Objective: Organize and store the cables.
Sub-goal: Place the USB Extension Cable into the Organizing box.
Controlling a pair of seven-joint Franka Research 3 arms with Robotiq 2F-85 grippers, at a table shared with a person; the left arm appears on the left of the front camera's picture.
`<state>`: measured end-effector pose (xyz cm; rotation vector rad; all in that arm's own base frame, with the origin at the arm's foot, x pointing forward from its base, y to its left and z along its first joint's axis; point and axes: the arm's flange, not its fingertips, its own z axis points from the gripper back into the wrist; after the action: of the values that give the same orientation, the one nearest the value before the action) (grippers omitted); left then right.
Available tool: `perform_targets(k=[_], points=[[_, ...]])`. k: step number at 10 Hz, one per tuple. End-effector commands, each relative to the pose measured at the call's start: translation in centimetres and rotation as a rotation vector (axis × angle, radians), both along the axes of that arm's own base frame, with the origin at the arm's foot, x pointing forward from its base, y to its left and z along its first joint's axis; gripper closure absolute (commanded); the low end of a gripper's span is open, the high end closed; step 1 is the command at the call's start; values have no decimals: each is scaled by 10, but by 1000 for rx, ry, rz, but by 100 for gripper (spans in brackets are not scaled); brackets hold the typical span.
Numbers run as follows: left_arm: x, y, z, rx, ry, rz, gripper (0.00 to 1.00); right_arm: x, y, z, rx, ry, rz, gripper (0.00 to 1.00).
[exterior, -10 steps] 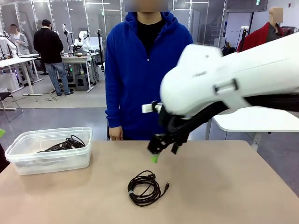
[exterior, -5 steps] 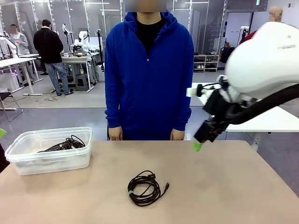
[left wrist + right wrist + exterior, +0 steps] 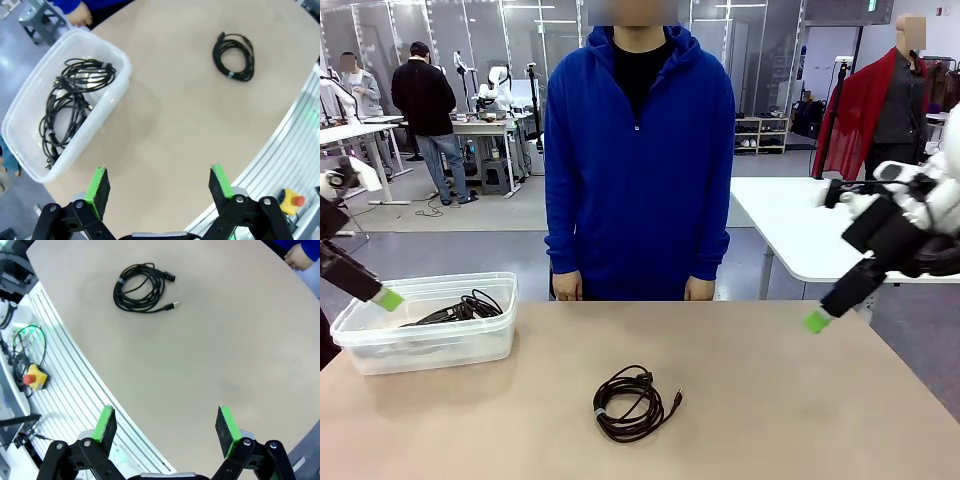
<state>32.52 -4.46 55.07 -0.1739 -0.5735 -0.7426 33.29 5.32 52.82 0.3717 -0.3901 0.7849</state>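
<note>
The left hand (image 3: 388, 298) is partly cut off by the front view's edge.

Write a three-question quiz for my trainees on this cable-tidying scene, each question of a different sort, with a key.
1. True or false: the coiled cable on the table is held by an end effector.
2. Multiple choice: where do the already stored cables lie? A) on the floor B) in the clear plastic bin C) in the person's hand
3. Short answer: how do the fingers of the right end effector stand?

Key
1. False. It lies free near the table's middle, apart from both the left end effector and the right one.
2. B
3. Spread open, with nothing between them.
</note>
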Motion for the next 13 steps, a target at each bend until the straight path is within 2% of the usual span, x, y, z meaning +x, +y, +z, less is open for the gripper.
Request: perform_targets(k=[1,2,4,6,8,10,11,13], points=[[1,-21,-14,-45,41,48,0,-18,-35,5,60,-51,86,0],[1,-38,-20,-68,93,79,0,-26,-52,9,78,-84,117,0],[-2,-74,-29,-140,144,137,0,-43,-82,25,137,-141,190,0],[-2,-112,-39,-139,185,143,0,-55,-111,33,128,-193,243,0],[0,-149,-51,-77,182,155,0,-59,-136,31,131,-230,210,0],[11,-177,-69,-25,190,238,0,-65,-157,21,178,-233,177,0],[20,-186,-85,-3,214,276,0,-69,-165,16,196,-250,148,0],[36,-198,-113,30,254,266,0,-71,-165,0,176,-257,81,0]])
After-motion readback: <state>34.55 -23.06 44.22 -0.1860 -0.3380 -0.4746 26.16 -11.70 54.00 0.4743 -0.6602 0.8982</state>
